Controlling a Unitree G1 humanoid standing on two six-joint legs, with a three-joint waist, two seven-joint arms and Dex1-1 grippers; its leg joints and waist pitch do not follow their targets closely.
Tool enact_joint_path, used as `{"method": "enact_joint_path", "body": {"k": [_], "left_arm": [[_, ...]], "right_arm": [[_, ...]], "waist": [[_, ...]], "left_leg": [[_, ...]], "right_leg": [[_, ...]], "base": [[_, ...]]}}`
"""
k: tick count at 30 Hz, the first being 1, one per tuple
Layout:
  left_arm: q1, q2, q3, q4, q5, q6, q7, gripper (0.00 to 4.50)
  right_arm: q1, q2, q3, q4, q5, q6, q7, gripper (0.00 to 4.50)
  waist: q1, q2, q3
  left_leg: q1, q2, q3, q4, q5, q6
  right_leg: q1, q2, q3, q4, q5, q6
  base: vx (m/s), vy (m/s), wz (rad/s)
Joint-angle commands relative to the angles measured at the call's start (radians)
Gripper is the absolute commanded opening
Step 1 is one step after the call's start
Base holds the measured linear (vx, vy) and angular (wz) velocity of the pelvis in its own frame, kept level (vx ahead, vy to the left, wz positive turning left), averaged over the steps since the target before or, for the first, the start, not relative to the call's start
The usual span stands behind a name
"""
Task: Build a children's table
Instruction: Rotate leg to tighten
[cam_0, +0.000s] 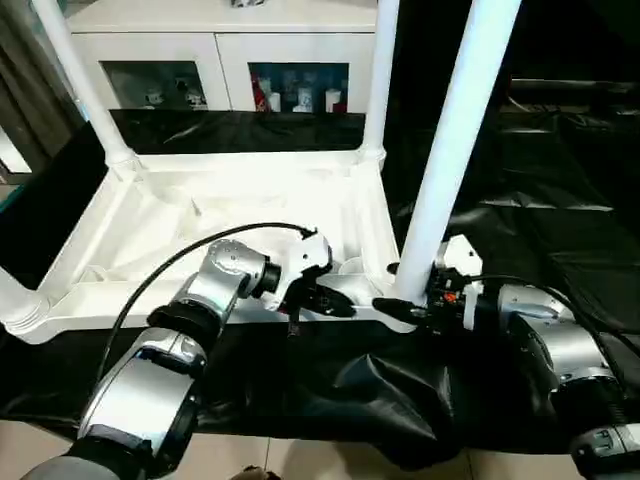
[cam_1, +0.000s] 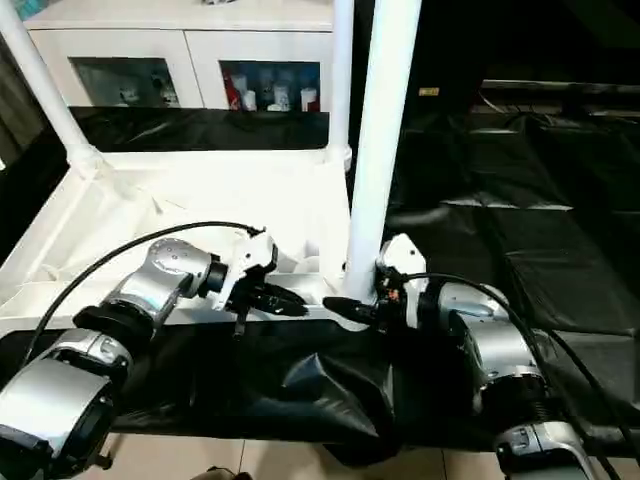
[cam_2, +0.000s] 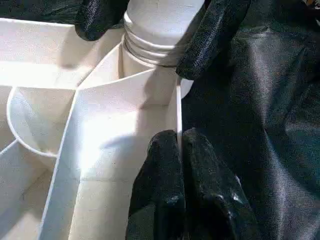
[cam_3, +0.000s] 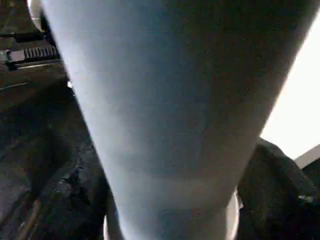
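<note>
Table top (cam_0: 230, 215) lay upside down on the black-draped worktop (cam_0: 560, 230), ribbed underside facing up so the corner sockets were open for legs. Legs stood in the far-left (cam_0: 75, 80) and far-right (cam_0: 378, 80) corners, and the base of another showed in the near-left corner (cam_0: 15, 300).

Fourth leg (cam_0: 450, 150) stood nearly upright at the near-right socket (cam_2: 150, 75), leaning slightly right; the left wrist view showed its ridged end at the socket mouth. Whether fully seated: could not tell.

Right claw (cam_0: 405, 305) straddled the leg low down, a finger (cam_2: 215, 35) on each side. A low hold probably gave the best control for steering or twisting the end into the socket. Judged clamped on the leg.

Left claw (cam_0: 325, 300), fingers together, sat on the near rim just left of that socket, its tips pinching the thin wall. Likely purpose: brace the top so it would not slide or turn while the leg was worked in.

White cabinet (cam_0: 220, 50) stood beyond the far edge, not involved.
</note>
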Motion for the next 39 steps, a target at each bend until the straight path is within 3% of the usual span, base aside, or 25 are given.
{"method": "enact_joint_path", "body": {"k": [1, 6, 7, 9, 11, 12, 14, 15, 18, 22, 25, 26, 30, 32, 34, 36, 38, 39], "left_arm": [[0.011, 0.004, -0.014, -0.012, 0.003, 0.002, -0.044, 0.00], [0.008, -0.002, -0.007, -0.012, -0.004, 0.016, -0.021, 0.00], [0.003, -0.012, -0.003, -0.005, -0.002, 0.018, 0.010, 0.00], [-0.006, -0.029, 0.004, 0.009, 0.002, 0.023, 0.070, 0.00], [-0.031, -0.073, 0.012, 0.046, 0.017, 0.041, 0.204, 0.00], [-0.039, -0.088, 0.016, 0.058, 0.022, 0.047, 0.251, 0.00], [-0.044, -0.098, 0.018, 0.065, 0.025, 0.050, 0.281, 0.00], [-0.054, -0.122, 0.022, 0.081, 0.030, 0.057, 0.345, 0.00], [-0.079, -0.186, 0.037, 0.110, 0.033, 0.080, 0.495, 0.00], [-0.085, -0.211, 0.035, 0.113, 0.035, 0.083, 0.529, 0.00], [-0.087, -0.215, 0.031, 0.114, 0.037, 0.073, 0.516, 0.00], [-0.086, -0.214, 0.030, 0.115, 0.038, 0.071, 0.514, 0.00], [-0.079, -0.184, 0.026, 0.115, 0.047, 0.045, 0.472, 0.00], [-0.062, -0.142, 0.014, 0.104, 0.049, 0.001, 0.381, 0.00], [-0.051, -0.122, 0.009, 0.093, 0.044, -0.009, 0.324, 0.00], [-0.040, -0.098, 0.006, 0.079, 0.036, -0.037, 0.261, 0.00], [-0.025, -0.069, 0.002, 0.062, 0.025, -0.047, 0.175, 0.00], [-0.020, -0.055, -0.003, 0.055, 0.024, -0.053, 0.145, 0.00]], "right_arm": [[0.008, -0.011, 0.006, -0.021, -0.001, 0.010, 0.006, 3.19], [0.015, 0.011, 0.005, -0.018, -0.001, 0.033, -0.030, 2.80], [0.010, 0.029, 0.004, 0.014, -0.033, 0.030, -0.104, 2.80], [0.003, 0.058, 0.001, 0.065, -0.083, 0.020, -0.225, 2.72], [-0.008, 0.136, -0.035, 0.124, -0.104, 0.049, -0.421, 2.70], [-0.015, 0.162, -0.049, 0.142, -0.105, 0.058, -0.483, 2.70], [-0.021, 0.179, -0.059, 0.156, -0.105, 0.063, -0.524, 2.69], [-0.037, 0.214, -0.076, 0.189, -0.105, 0.070, -0.602, 2.69], [-0.078, 0.294, -0.092, 0.253, -0.108, 0.076, -0.751, 2.69], [-0.098, 0.332, -0.078, 0.273, -0.122, 0.067, -0.794, 2.69], [-0.105, 0.349, -0.061, 0.269, -0.131, 0.018, -0.761, 2.69], [-0.105, 0.348, -0.061, 0.268, -0.133, 0.013, -0.760, 3.24], [-0.108, 0.317, -0.061, 0.254, -0.138, -0.040, -0.708, 3.58], [-0.092, 0.250, -0.032, 0.196, -0.103, -0.053, -0.511, 3.58], [-0.073, 0.206, -0.005, 0.152, -0.090, -0.055, -0.400, 3.58], [-0.052, 0.158, 0.010, 0.108, -0.070, -0.042, -0.300, 3.58], [-0.036, 0.101, 0.016, 0.076, -0.061, -0.031, -0.215, 3.58], [-0.031, 0.079, 0.015, 0.066, -0.058, -0.029, -0.185, 3.58]], "waist": [[0.003, -0.018, -0.068], [0.003, -0.017, -0.068], [0.003, -0.012, -0.067], [-0.006, -0.015, -0.063], [-0.016, -0.015, -0.057], [-0.023, -0.012, -0.053], [-0.030, -0.016, -0.053], [-0.034, -0.015, -0.054], [-0.040, -0.008, -0.055], [-0.039, -0.009, -0.056], [-0.038, -0.009, -0.057], [-0.038, -0.008, -0.056], [-0.036, -0.011, -0.059], [-0.033, -0.018, -0.061], [-0.026, -0.016, -0.063], [-0.022, -0.018, -0.067], [-0.015, -0.024, -0.067], [-0.010, -0.021, -0.068]], "left_leg": [[0.022, 0.039, -0.014, -0.060, -0.188, 0.105], [0.023, 0.039, -0.015, -0.061, -0.192, 0.101], [0.024, 0.040, -0.015, -0.062, -0.197, 0.098], [0.022, 0.037, -0.016, -0.066, -0.230, 0.068], [0.025, 0.035, -0.017, -0.070, -0.285, 0.042], [0.033, 0.033, -0.020, -0.074, -0.343, 0.015], [0.037, 0.031, -0.024, -0.075, -0.370, -0.003], [0.035, 0.031, -0.026, -0.077, -0.374, -0.007], [0.038, 0.030, -0.027, -0.079, -0.385, -0.018], [0.035, 0.028, -0.026, -0.079, -0.390, -0.005], [0.032, 0.028, -0.025, -0.078, -0.381, 0.003], [0.032, 0.029, -0.025, -0.079, -0.380, 0.006], [0.030, 0.030, -0.025, -0.078, -0.363, 0.019], [0.025, 0.029, -0.024, -0.075, -0.336, 0.036], [0.022, 0.032, -0.021, -0.071, -0.292, 0.063], [0.020, 0.034, -0.016, -0.064, -0.221, 0.096], [0.019, 0.035, -0.013, -0.060, -0.201, 0.117], [0.020, 0.037, -0.014, -0.059, -0.195, 0.120]], "right_leg": [[0.048, -0.049, 0.022, -0.055, -0.094, -0.283], [0.048, -0.048, 0.022, -0.056, -0.109, -0.281], [0.048, -0.049, 0.022, -0.056, -0.113, -0.281], [0.044, -0.049, 0.022, -0.061, -0.166, -0.271], [0.039, -0.048, 0.025, -0.069, -0.251, -0.254], [0.033, -0.049, 0.025, -0.080, -0.346, -0.233], [0.033, -0.051, 0.025, -0.085, -0.406, -0.211], [0.031, -0.049, 0.028, -0.088, -0.411, -0.194], [0.028, -0.046, 0.027, -0.086, -0.378, -0.197], [0.030, -0.046, 0.027, -0.090, -0.361, -0.189], [0.033, -0.047, 0.028, -0.088, -0.331, -0.193], [0.033, -0.046, 0.028, -0.088, -0.329, -0.195], [0.035, -0.049, 0.029, -0.085, -0.312, -0.199], [0.043, -0.048, 0.027, -0.082, -0.277, -0.203], [0.048, -0.046, 0.027, -0.075, -0.201, -0.216], [0.051, -0.046, 0.024, -0.061, -0.083, -0.260], [0.053, -0.047, 0.022, -0.059, -0.065, -0.272], [0.054, -0.049, 0.022, -0.056, -0.075, -0.277]], "base": [[0.000, 0.000, 0.00], [0.000, 0.000, 0.00], [0.000, 0.000, 0.00], [0.000, 0.000, 0.00], [0.000, 0.000, 0.00], [0.000, 0.000, 0.00], [0.000, 0.000, 0.00], [0.000, 0.000, 0.00], [0.000, 0.000, 0.00], [0.000, 0.000, 0.00], [0.000, 0.000, 0.00], [0.000, 0.000, 0.00], [0.000, 0.000, 0.00], [0.000, 0.000, 0.00], [0.000, 0.000, 0.00], [0.000, 0.000, 0.00], [0.000, 0.000, 0.00], [0.000, 0.000, 0.00]]}}
